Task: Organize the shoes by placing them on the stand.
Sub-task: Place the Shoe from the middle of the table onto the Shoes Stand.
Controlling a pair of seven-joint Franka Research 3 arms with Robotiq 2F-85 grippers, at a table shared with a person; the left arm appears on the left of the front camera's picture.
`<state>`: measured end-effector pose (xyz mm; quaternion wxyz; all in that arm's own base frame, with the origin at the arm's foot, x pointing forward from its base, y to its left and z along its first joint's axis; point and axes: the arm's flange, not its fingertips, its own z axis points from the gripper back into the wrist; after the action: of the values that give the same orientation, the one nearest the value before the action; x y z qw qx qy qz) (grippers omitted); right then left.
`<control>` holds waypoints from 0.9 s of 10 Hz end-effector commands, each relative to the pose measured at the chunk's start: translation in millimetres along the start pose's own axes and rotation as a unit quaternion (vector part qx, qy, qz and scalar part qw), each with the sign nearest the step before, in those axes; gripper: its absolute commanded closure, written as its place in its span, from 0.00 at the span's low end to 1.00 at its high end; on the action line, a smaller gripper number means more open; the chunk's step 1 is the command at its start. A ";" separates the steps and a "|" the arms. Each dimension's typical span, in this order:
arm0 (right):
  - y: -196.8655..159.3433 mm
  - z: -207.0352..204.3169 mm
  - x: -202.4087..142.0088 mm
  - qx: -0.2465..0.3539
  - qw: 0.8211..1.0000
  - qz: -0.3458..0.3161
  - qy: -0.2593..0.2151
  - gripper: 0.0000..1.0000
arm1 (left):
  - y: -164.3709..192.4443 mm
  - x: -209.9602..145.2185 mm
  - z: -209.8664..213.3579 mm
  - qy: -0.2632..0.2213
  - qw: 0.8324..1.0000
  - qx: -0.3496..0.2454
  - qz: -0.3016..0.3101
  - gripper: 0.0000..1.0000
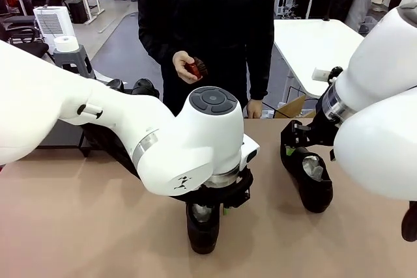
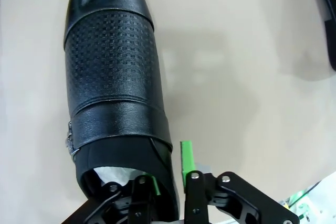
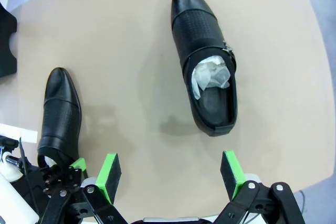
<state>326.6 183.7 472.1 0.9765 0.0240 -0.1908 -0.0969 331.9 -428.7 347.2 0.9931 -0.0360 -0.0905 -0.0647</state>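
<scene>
Front view, table (image 1: 78, 226): bare beige surface is left open along the near left and between the two shoes listed below. The far edge is met by a person (image 1: 208, 17) in black, by whose hand (image 1: 182, 66) a small red-brown object (image 1: 195, 68) is held.

Item 1, near shoe (image 1: 203, 229): set upright on its sole at the middle front of the table, directly under the left gripper (image 1: 221, 205). In the left wrist view glossy black leather is shown, with a smooth pointed toe, a woven-textured band across the vamp, a plain strap and a small metal buckle (image 2: 70, 142) at the side. White stuffing (image 2: 113, 174) is glimpsed in the opening. One green pad (image 2: 186, 156) is placed outside the collar wall and the other inside, so the jaws are narrowed about that wall. Whether it is yet pinched cannot be told.

Item 2, far shoe (image 1: 313, 180): set on the table toward the far right, well apart from the near shoe. In the right wrist view the same pattern is seen, filled with crumpled paper (image 3: 210, 74). Open tabletop is left all round it, and the table's rounded edge is nearest on its buckle side. The right gripper (image 3: 170, 177) is held above bare table, its jaws spread wide with nothing between them.

Marking: a small black emblem (image 1: 184, 183) is printed on the left arm's white housing, too small to be read.
</scene>
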 end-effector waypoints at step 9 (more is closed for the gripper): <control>2.3 -1.5 1.5 0.008 1.000 0.005 -0.003 0.00 | 76.2 14.0 151.3 0.028 0.999 -0.016 -0.025 1.00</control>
<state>326.8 183.9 472.0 0.9766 0.0242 -0.1906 -0.0968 330.1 -385.3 459.8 0.9943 -0.0340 -0.0418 -0.0922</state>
